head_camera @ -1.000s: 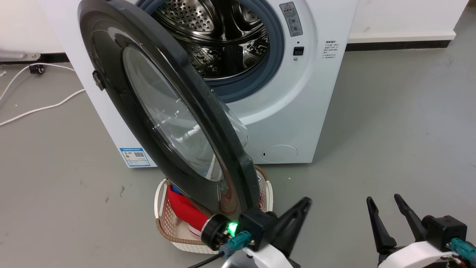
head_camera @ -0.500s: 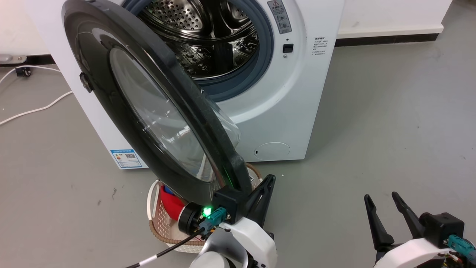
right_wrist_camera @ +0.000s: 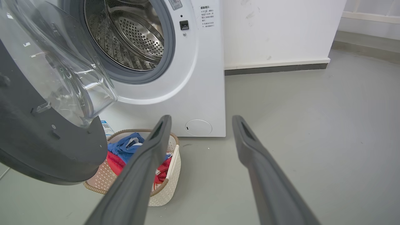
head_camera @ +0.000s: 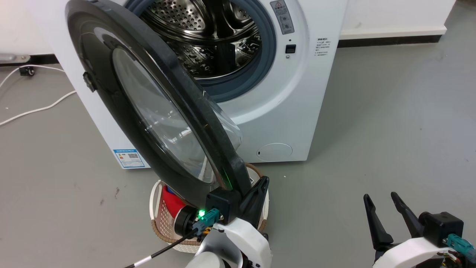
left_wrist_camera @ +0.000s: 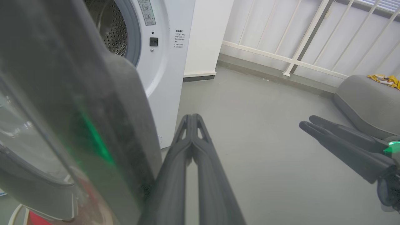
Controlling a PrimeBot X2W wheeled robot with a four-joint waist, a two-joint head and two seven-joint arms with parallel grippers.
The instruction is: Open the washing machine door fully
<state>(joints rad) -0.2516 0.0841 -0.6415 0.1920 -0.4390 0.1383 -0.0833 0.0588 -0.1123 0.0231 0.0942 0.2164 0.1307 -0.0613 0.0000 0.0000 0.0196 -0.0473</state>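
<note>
The washing machine door [head_camera: 160, 115] is a big glossy black disc with a clear glass bowl. It stands swung far out from the white machine [head_camera: 297, 93], its rim edge-on to the head view. My left gripper [head_camera: 262, 182] is shut with nothing in it, fingers lying along the inner side of the door's lower rim. In the left wrist view the shut left gripper [left_wrist_camera: 191, 117] sits right beside the door [left_wrist_camera: 62, 93]. My right gripper [head_camera: 381, 199] hangs open over bare floor, well right of the door. The right wrist view shows the right gripper [right_wrist_camera: 201, 120] open and the door [right_wrist_camera: 47, 150] at left.
The steel drum mouth [head_camera: 208, 37] is exposed. A woven basket [head_camera: 160, 219] of red and blue clothes stands under the door's lower edge. A white cable [head_camera: 37, 108] lies on the floor at left. A grey seat [left_wrist_camera: 365, 100] and a white railing [left_wrist_camera: 297, 37] stand to the right.
My left gripper has moved left from beside the door's bottom to lie against its lower rim. The head camera shifted a little. The right gripper has barely moved.
</note>
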